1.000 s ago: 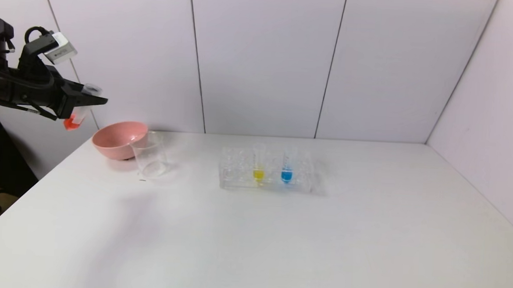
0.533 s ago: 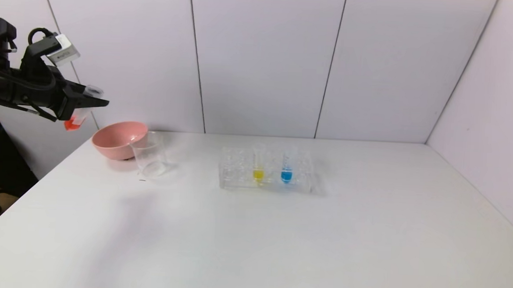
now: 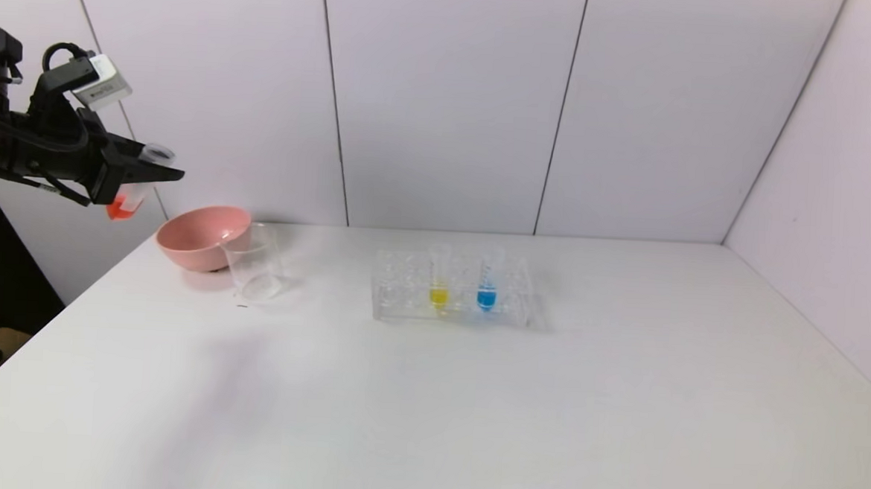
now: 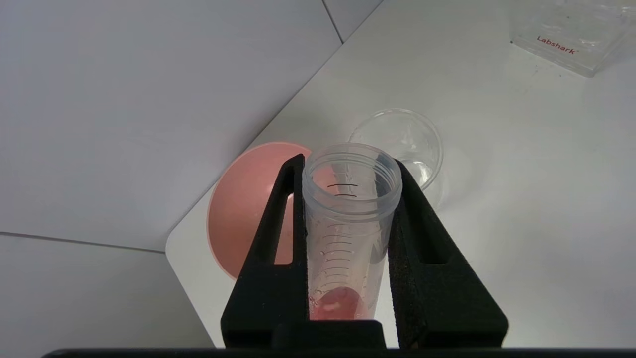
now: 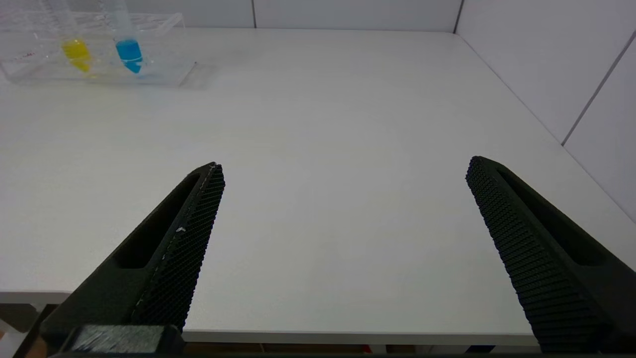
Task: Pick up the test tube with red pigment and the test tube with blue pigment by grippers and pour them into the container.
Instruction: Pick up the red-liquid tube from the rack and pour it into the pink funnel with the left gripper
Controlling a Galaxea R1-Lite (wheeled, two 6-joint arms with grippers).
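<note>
High above the table's far left corner, my left gripper is shut on the test tube with red pigment. The tube is tilted, mouth up, with the orange-red liquid at its lower tip. In the left wrist view the tube sits between the black fingers, beyond them the container. That container, a clear beaker, stands below and to the right of the gripper. The test tube with blue pigment stands upright in the rack. My right gripper hangs open over the table's near edge.
A pink bowl touches the beaker's left side, also seen as the bowl under the held tube. The clear rack at mid table also holds a yellow-liquid tube. Walls close the table's back and right side.
The left gripper with the red tube wavered slightly and sits almost where it was. Nothing on the table has moved.
</note>
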